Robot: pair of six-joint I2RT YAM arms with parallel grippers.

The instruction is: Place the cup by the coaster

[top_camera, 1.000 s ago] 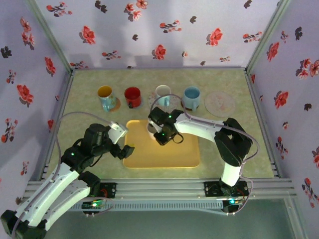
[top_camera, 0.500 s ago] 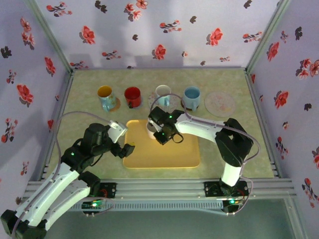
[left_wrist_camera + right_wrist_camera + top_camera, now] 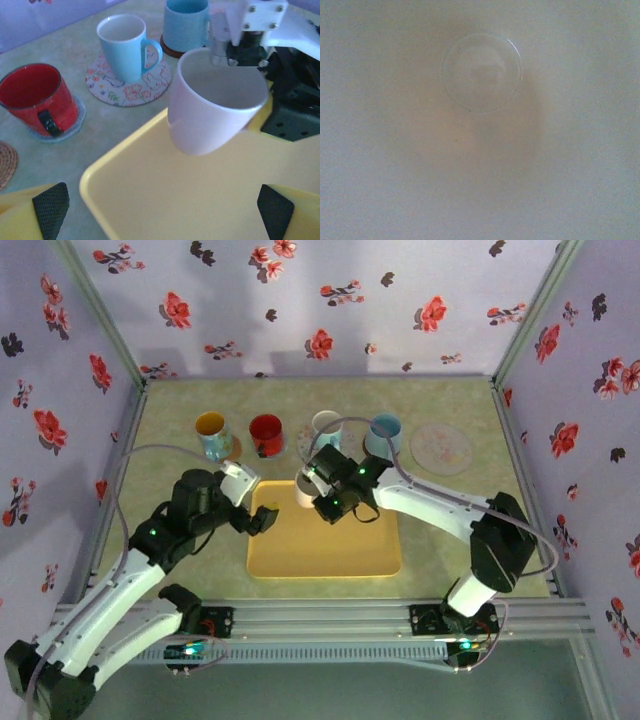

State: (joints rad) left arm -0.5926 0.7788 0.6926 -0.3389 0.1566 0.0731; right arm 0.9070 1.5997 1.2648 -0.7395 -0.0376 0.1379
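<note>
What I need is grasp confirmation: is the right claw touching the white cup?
Touching. Left wrist view: right claw pinches white cup at its rim.

No lettering, label, brand mark, number or sign can be read anywhere in the scene.
</note>
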